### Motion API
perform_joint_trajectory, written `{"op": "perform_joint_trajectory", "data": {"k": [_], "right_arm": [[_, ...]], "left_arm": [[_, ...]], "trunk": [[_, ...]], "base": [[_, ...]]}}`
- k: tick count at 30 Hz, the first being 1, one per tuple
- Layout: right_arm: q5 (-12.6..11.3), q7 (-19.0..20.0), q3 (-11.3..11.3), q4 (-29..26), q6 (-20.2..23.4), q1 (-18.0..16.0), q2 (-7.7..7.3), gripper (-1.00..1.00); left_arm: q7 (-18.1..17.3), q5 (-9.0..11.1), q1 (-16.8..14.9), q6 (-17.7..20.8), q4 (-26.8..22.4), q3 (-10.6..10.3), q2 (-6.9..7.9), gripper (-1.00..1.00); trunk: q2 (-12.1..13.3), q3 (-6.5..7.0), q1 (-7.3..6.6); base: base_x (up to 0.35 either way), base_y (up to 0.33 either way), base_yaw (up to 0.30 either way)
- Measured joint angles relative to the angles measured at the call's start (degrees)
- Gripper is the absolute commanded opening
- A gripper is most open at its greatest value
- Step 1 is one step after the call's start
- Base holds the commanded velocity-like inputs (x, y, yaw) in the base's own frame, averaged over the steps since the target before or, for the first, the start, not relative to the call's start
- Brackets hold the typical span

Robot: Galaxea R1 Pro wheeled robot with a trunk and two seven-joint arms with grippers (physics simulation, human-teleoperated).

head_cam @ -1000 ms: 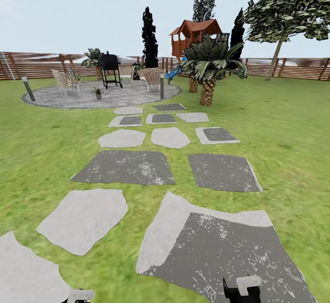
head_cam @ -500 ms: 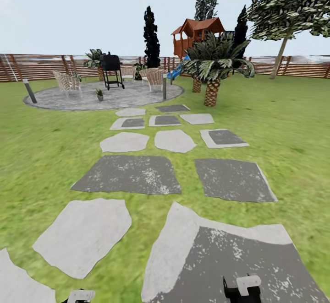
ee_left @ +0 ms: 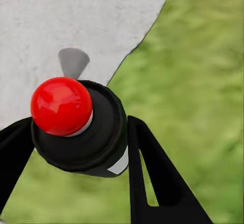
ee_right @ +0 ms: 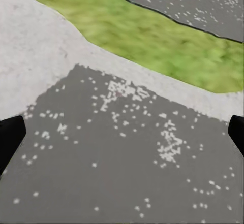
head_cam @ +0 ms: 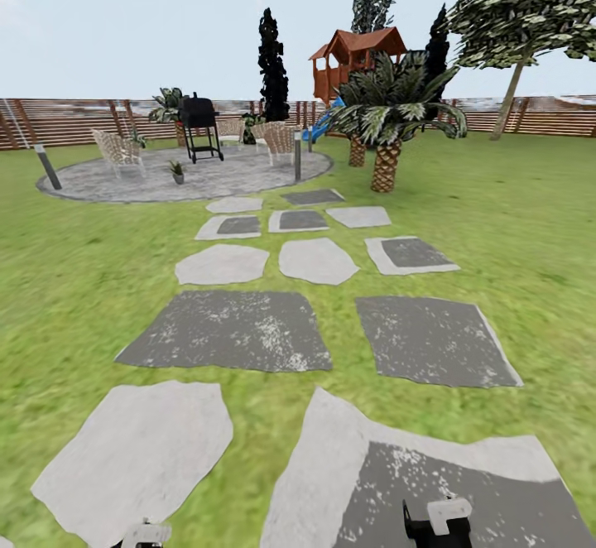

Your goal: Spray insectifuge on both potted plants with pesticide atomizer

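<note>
The atomizer (ee_left: 81, 127) sits between the two dark fingers of the left claw (ee_left: 76, 148), clamped there, red cap toward the wrist camera, over grass (ee_left: 193, 82) and a pale paving stone (ee_left: 76, 21). The right claw (ee_right: 122, 132) is spread wide and empty above a speckled grey slab (ee_right: 127, 148). A small potted plant (head_cam: 176, 170) stands far ahead on the round patio (head_cam: 182, 177). Risk, as I judge it: a jolt on the uneven stepping path could slip the bottle from the grip, or spraying from too far would miss the leaves.

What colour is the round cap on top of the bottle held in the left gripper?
Bright red cap on the black pesticide atomizer, clearest in the left wrist view.
</note>
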Motion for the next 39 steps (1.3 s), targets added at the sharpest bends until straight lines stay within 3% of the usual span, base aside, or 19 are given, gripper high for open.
{"op": "perform_joint_trajectory", "data": {"k": [39], "right_arm": [[-0.09, -0.03, -0.08, -0.08, 0.00, 0.00, 0.00, 1.00]], "left_arm": [[0.00, 0.03, 0.00, 0.00, 0.00, -0.01, 0.08, -1.00]], "trunk": [[0.00, 0.00, 0.00]], "base": [[0.338, 0.033, 0.000]]}}
